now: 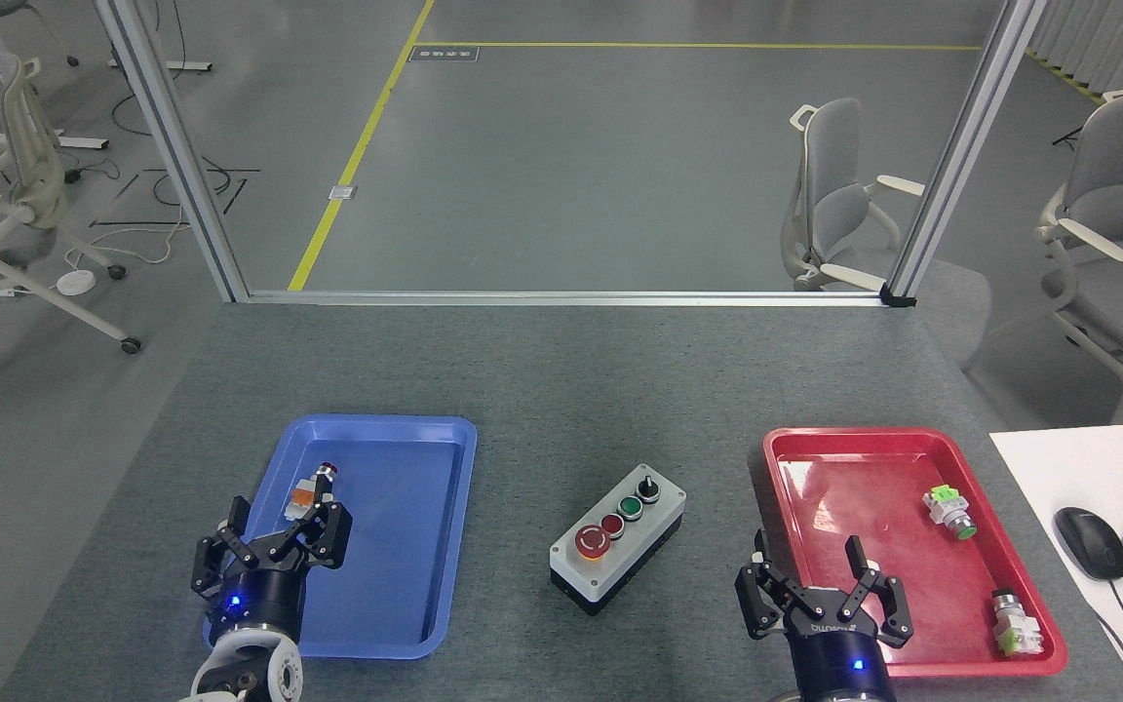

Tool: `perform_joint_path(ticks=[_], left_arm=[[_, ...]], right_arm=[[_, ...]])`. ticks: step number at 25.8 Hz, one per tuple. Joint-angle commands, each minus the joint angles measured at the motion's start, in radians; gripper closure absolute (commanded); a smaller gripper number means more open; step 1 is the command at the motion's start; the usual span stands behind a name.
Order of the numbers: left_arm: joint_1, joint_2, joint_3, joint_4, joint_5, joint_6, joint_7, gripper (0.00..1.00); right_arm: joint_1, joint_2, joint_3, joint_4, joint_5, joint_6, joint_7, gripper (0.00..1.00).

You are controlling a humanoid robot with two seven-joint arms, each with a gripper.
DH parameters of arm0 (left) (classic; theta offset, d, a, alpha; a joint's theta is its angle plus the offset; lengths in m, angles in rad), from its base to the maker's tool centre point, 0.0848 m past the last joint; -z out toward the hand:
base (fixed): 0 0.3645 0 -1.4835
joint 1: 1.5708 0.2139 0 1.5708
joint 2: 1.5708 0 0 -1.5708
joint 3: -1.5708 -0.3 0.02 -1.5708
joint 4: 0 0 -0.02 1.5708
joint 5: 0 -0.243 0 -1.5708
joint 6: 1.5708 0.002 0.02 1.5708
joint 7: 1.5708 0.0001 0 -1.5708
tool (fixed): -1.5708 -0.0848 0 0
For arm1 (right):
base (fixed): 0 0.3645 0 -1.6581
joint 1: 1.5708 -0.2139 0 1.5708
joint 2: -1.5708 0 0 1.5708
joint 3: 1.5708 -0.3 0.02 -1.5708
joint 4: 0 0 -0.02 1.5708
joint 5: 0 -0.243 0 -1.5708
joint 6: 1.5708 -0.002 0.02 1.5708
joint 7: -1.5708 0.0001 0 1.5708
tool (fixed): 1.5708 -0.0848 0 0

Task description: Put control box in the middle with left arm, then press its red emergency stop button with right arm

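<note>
The control box (620,536), light grey on a black base, lies slanted on the table between the two trays. Its row runs from a black knob through a green and a small red button to the big red emergency stop button (591,541) at its near left end. My left gripper (274,531) stands open over the near left part of the blue tray (425,585), holding nothing. My right gripper (820,580) stands open at the near left edge of the red tray (873,439), well right of the box and apart from it.
A loose orange-bodied switch (310,487) lies in the blue tray just beyond my left gripper. Two green-bodied push-button parts (948,512) (1015,624) lie in the red tray. A white desk with mouse (1090,542) and keyboard sits at far right.
</note>
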Motion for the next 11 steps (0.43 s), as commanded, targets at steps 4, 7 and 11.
perform_joint_path(ticks=[4,7,11], left_arm=[[0.000,0.000,0.000,0.000,0.000,0.000,-0.001,0.01],[0.001,0.000,0.000,0.000,0.000,0.000,-0.001,0.01],[0.000,0.000,0.000,-0.001,0.000,0.000,0.001,0.01]], right_arm=[[-0.036,-0.019,0.008,-0.003,-0.011,-0.008,0.000,0.01],[-0.056,-0.046,0.008,0.009,-0.013,-0.006,0.000,0.01],[-0.065,-0.042,0.022,0.014,-0.014,-0.006,0.000,0.01]])
